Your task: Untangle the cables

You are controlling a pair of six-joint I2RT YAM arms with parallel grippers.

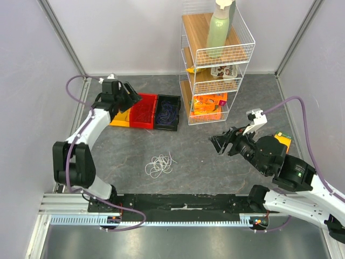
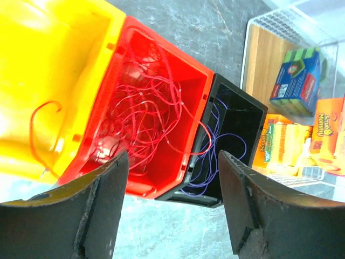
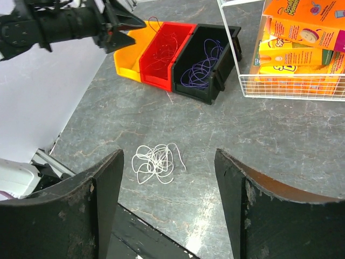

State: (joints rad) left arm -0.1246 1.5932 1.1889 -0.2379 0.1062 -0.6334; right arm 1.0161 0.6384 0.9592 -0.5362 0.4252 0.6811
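Note:
A loose clump of white cable (image 1: 159, 165) lies on the grey table near the front middle; it also shows in the right wrist view (image 3: 154, 163). Red cables (image 2: 145, 116) fill the red bin (image 1: 143, 110), and purple cables (image 2: 218, 148) lie in the black bin (image 1: 168, 112). One red strand (image 2: 40, 132) hangs in the yellow bin (image 1: 122, 117). My left gripper (image 1: 129, 96) is open and empty above the bins' left side. My right gripper (image 1: 220, 144) is open and empty, well right of the white clump.
A white wire rack (image 1: 215, 59) stands at the back right with a green bottle (image 1: 220, 27) on top and snack boxes (image 3: 299, 32) on its lower shelves. A black rail (image 1: 183, 208) runs along the near edge.

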